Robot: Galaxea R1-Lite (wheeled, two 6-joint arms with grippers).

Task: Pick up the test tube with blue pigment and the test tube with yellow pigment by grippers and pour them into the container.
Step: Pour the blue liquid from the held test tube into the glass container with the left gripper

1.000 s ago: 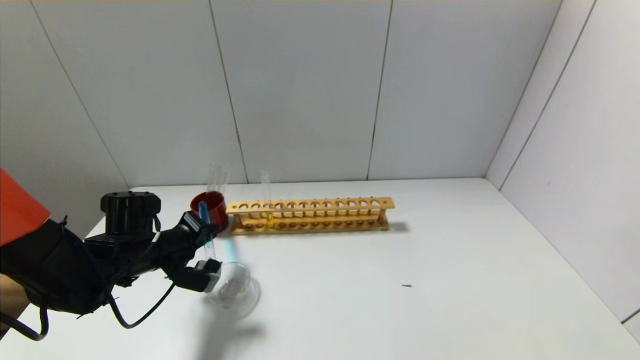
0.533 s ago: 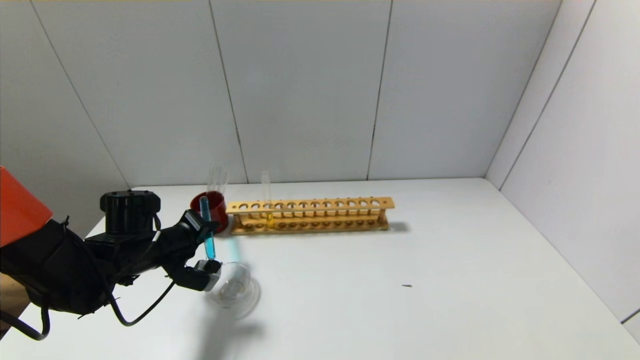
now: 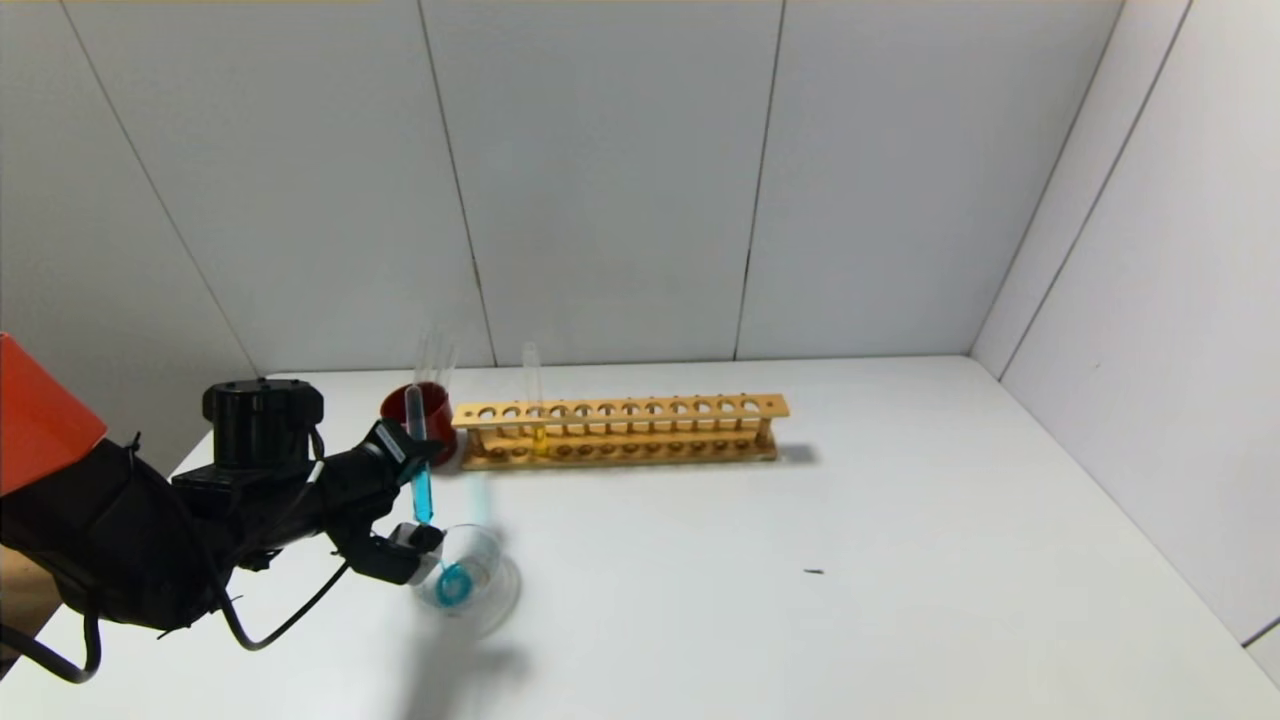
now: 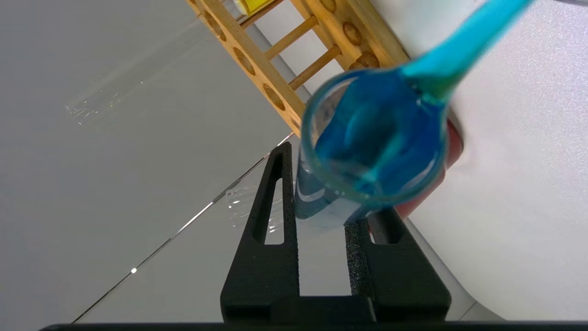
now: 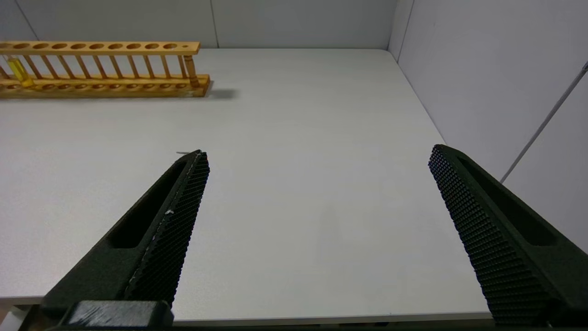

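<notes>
Left claw (image 4: 321, 220) clamped on test tube (image 4: 376, 151), its open mouth toward the camera, blue liquid inside and streaming out; wooden rack (image 4: 294, 59) and part of a red cup (image 4: 429, 193) behind, on white surface (image 4: 528, 207).

Black two-arm robot with pointed two-finger grippers

The left arm (image 3: 120, 540) is black with an orange section, a round black knob-like housing on top and a loose black cable looping beneath. The left gripper (image 3: 405, 505) has slim black fingers (image 4: 271, 230) with long slots. The right gripper (image 5: 317, 230) has tapering black fingers (image 5: 170, 230) with a cross-hatched grip texture.
</notes>
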